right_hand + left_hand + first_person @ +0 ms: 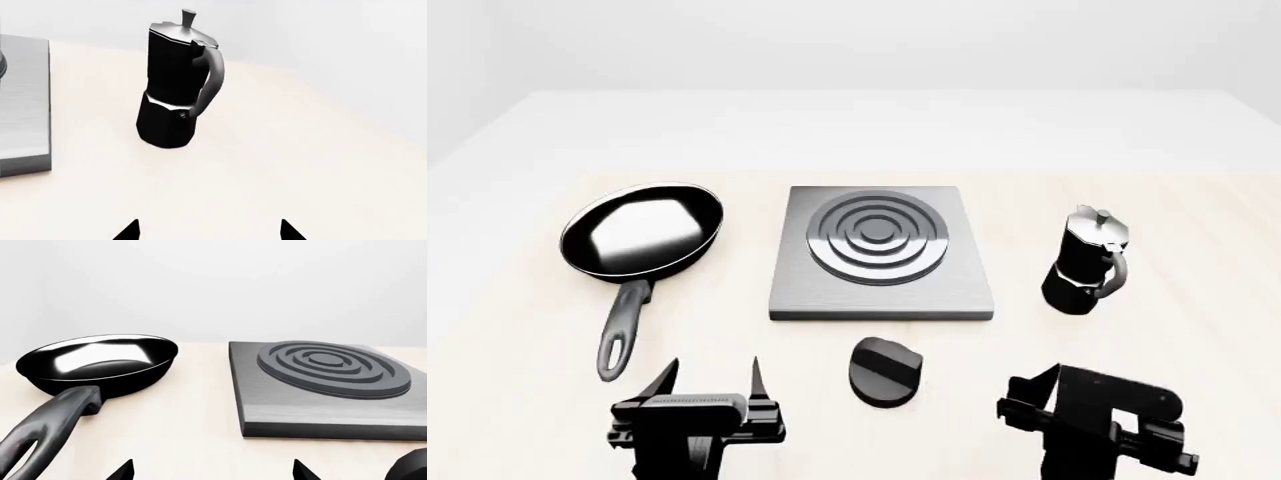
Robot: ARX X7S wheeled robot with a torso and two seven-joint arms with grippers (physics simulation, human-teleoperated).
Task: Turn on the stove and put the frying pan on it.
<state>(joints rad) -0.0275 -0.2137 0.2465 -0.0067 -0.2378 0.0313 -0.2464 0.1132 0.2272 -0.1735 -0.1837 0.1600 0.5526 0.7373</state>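
Note:
The stove plate (881, 298) is a flat grey square with dark burner rings at the table's middle; it also shows in the left wrist view (313, 405). Its round black knob (886, 371) lies just in front of it. The frying pan (641, 232) sits to the plate's left, its long handle (622, 330) pointing toward me; it also shows in the left wrist view (100, 362). My left gripper (711, 377) is open and empty, just right of the handle's end. My right gripper (1034, 395) is open and empty, near the front right of the table.
A black moka pot (1084, 262) stands upright to the right of the stove plate, ahead of my right gripper; it also shows in the right wrist view (175, 85). The light wooden table (854, 130) stretches far back behind everything.

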